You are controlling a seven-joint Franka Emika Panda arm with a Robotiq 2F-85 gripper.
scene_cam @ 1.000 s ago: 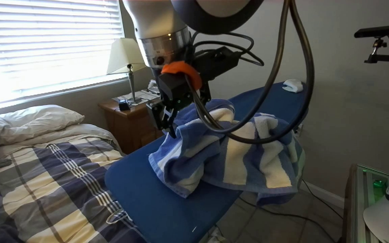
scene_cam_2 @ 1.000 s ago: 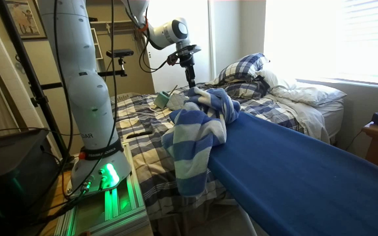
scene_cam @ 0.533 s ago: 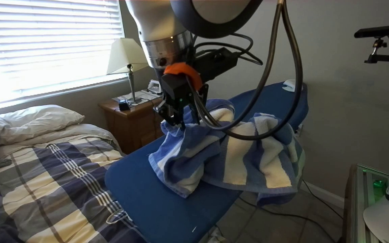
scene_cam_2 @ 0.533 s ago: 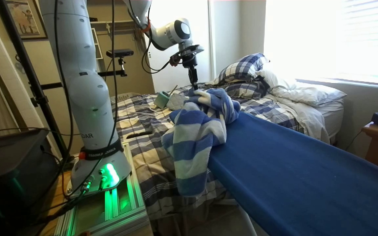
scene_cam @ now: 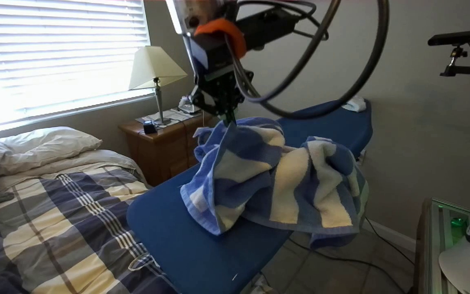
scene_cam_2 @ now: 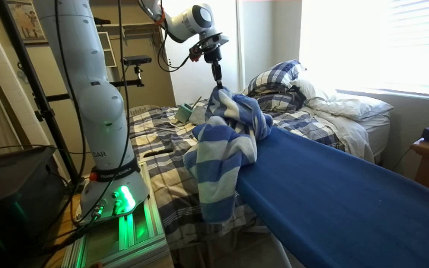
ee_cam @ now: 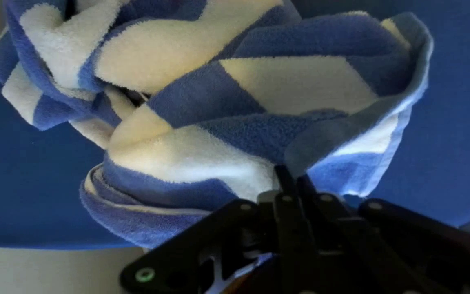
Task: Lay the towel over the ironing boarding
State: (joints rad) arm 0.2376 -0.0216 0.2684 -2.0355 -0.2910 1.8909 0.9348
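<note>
In the foreground of an exterior view, one solid-blue ironing board (scene_cam: 186,245) runs away from the camera, bearing one towel (scene_cam: 288,192) striped in blue and cream, bunched in folds, with part of it hanging over one long edge. Directly above is one tool (scene_cam: 229,119), its two fingers (ee_cam: 284,181) clamped together on a pinch of the towel's hem, barely a gap between them in the wrist view; the held cloth stands in a peak above the board's surface. Just beside the board is one plaid-covered bed (scene_cam: 67,220), with at least one white pillow (scene_cam: 47,143) at its head. On the board's far end lies one small white item (scene_cam: 355,104), too unclear to name. Farther back, one wooden nightstand (scene_cam: 157,157) supports one pale-shaded lamp (scene_cam: 154,71), one white iron (scene_cam: 187,105) and one small black device (scene_cam: 149,127), next to one blind-covered window (scene_cam: 59,57).
</note>
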